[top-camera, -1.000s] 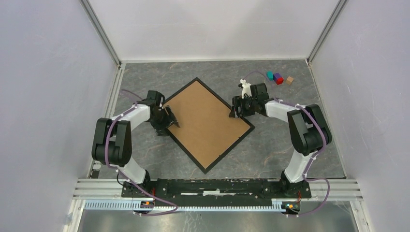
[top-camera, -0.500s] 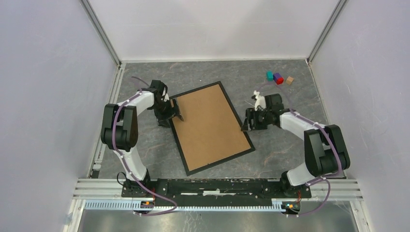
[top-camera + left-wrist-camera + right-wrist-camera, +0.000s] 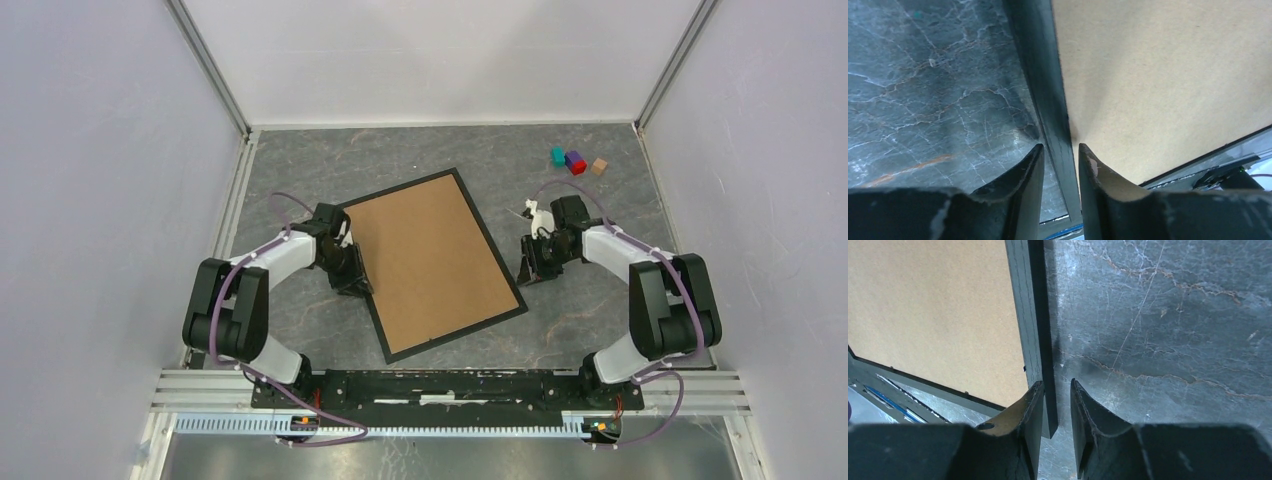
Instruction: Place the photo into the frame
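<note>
On grey marbled table (image 3: 420,150), straddles frame (image 3: 1040,90) rail with left gripper (image 3: 1060,147); reaches outer edge of opposite rail with right gripper (image 3: 1055,382), hold unclear.

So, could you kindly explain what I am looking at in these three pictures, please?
These are two robot arms at a table. One picture comes from overhead; the others from a camera on each wrist, looking along its two fingers. On the table lies a black frame, brown board up, with small coloured blocks far right. The left gripper straddles a long side of the frame and the right gripper is at the outer edge of the other; whether they pinch it is unclear. No photo shows.
</note>
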### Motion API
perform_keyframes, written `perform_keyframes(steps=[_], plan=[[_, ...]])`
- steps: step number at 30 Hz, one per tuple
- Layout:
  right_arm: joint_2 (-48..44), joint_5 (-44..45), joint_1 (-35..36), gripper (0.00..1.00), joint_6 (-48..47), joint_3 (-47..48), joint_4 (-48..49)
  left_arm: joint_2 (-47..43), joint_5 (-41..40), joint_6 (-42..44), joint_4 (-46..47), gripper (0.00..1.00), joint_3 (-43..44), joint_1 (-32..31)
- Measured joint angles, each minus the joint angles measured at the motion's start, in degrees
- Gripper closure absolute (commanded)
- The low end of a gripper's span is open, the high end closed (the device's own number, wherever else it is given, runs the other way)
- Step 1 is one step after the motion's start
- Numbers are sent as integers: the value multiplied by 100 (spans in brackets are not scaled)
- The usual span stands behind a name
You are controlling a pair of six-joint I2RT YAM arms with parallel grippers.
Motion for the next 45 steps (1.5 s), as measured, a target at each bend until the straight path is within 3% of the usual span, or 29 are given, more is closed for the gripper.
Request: perform_keyframes(steps=[17, 33, 39, 45], plan=[[623, -214, 81, 69, 61, 372, -109, 98, 35, -229, 280, 67, -221, 11], [804, 348, 525, 81, 282, 734, -442, 98, 35, -354, 284, 69, -227, -9], [251, 1248, 1049, 72, 1025, 129, 179, -31, 17, -590, 457, 69, -391, -39], [-291, 2822, 2046, 58, 1943, -603, 1252, -227, -24, -935, 662, 69, -599, -76]])
